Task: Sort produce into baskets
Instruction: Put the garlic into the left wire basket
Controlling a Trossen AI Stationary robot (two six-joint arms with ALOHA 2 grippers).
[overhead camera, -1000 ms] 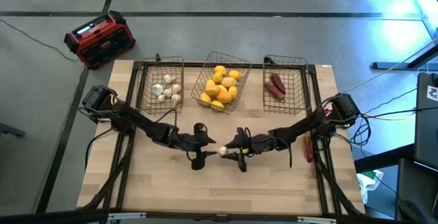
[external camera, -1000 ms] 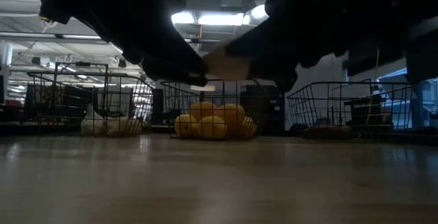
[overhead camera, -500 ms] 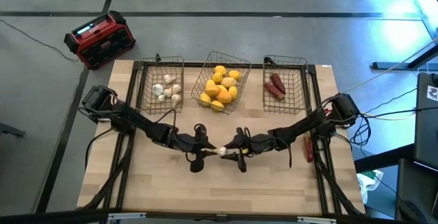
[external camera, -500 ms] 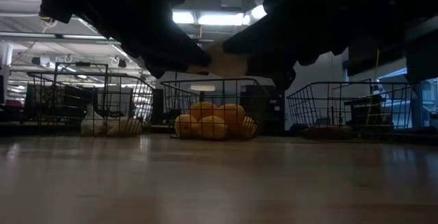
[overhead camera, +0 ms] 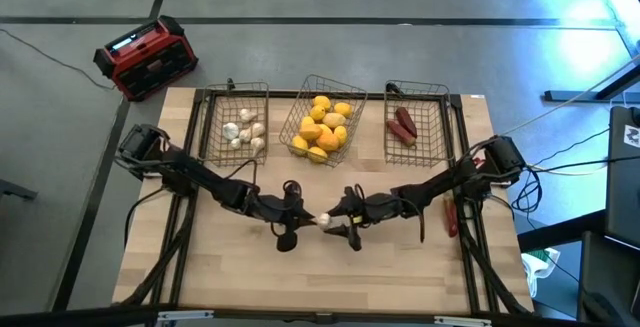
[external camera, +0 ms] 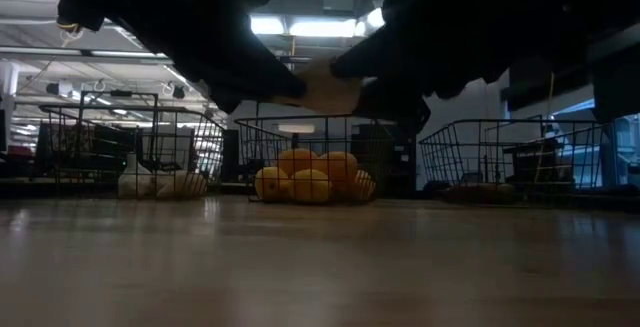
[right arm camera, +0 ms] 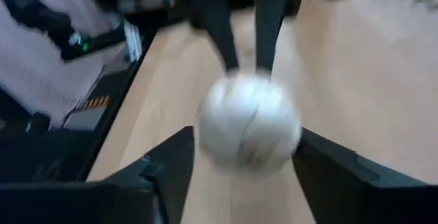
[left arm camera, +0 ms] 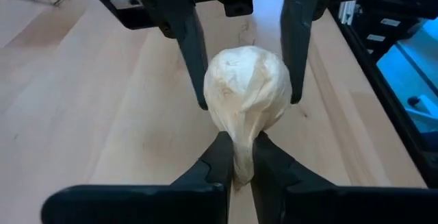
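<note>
Here, with no writing legible, the left gripper pinches the white bulb's stem while the right gripper's wide-spread fingers flank it.

Far edge of the surface: three baskets in a row.
Left basket: bulbs inside.
Middle basket: lemons and oranges piled inside.
Right basket: long pieces inside.
Middle of the surface: one bulb between my left hand and my right hand, raised off the boards.
Beyond the far left corner: a box on the floor.
</note>
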